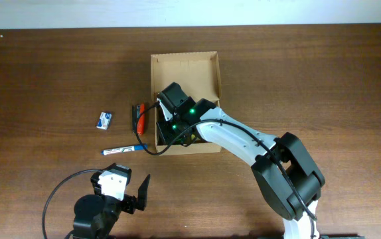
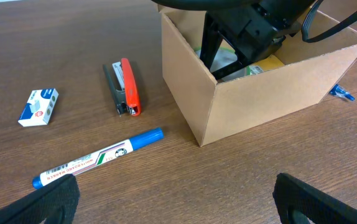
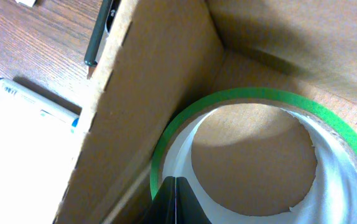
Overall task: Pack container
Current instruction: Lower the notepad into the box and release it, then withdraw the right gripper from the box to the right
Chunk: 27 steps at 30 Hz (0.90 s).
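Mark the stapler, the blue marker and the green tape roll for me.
stapler (image 2: 129,84): left wrist view, on its red top arm.
blue marker (image 2: 97,157): left wrist view, on the white barrel.
green tape roll (image 3: 343,180): right wrist view, on its white inner wall.

The right arm (image 1: 240,141) is made up of a white, rounded link set between bulky black joint housings (image 1: 293,176). Small green lights (image 1: 192,111) are lit on its black wrist, and a thin black cable (image 1: 152,133) is looped beside it. The left arm (image 1: 97,209) is built of round black joints, with a white block (image 1: 113,180) near the wrist and a black cable (image 1: 53,198) arced alongside. Its fingers (image 2: 54,202) are matte black and blunt. The right gripper (image 3: 175,198) is dark and tapered.
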{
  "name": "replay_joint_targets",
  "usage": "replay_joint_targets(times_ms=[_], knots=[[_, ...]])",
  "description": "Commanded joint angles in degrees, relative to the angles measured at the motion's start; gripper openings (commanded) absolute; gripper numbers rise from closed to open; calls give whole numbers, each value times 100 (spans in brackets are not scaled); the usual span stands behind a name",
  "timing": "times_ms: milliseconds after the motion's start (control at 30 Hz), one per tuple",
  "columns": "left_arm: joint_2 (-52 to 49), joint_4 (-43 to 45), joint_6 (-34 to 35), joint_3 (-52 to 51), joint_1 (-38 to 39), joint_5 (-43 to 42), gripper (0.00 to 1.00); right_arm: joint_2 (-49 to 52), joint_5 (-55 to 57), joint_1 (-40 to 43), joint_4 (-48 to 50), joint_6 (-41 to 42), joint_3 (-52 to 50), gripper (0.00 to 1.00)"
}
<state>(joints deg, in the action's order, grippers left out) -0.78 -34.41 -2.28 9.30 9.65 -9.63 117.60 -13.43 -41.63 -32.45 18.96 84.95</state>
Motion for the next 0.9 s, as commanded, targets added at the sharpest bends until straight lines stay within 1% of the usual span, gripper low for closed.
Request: replay_joint_targets(times_ms=[0, 100, 200, 333, 600, 700, 767, 867], knots=[[48, 15, 59, -31, 15, -61, 100, 94, -72, -24, 35, -122, -33, 4], [48, 15, 59, -31, 15, -61, 100, 94, -70, 35, -74, -122, 76, 4], [48, 15, 59, -31, 15, -61, 100, 35, 9, 131, -382, -118, 339, 4], [48, 15, 59, -31, 15, -61, 99, -238, 498, 238, -1038, -232, 890, 4], [48, 15, 59, -31, 15, -61, 99, -831, 824, 271, -2282, -595, 2017, 4], [48, 15, 59, -31, 15, -61, 100, -1014, 1255, 273, -2907, -660, 2402, 4], [48, 15, 59, -31, 15, -61, 100, -1128, 1467, 280, -3230, -658, 2544, 4], [48, 15, 59, -31, 15, -61, 100, -1364, 1504, 367, -3716, -656, 2717, 4]])
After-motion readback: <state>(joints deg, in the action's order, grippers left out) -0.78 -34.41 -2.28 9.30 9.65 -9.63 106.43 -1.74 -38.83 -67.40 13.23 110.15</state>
